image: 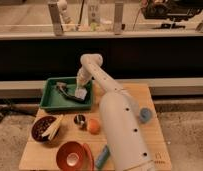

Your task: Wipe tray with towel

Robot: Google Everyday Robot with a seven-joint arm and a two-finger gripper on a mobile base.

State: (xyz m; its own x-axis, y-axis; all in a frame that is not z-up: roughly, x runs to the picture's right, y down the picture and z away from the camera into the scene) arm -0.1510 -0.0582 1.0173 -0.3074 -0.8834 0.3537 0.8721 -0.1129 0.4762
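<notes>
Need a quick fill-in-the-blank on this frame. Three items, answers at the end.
1. The gripper is down inside the ____ tray.
2. The orange ball lies outside the tray, on the ____ table.
3. The bowl nearest the table's front edge is ____.
Answers: green; wooden; red.
</notes>
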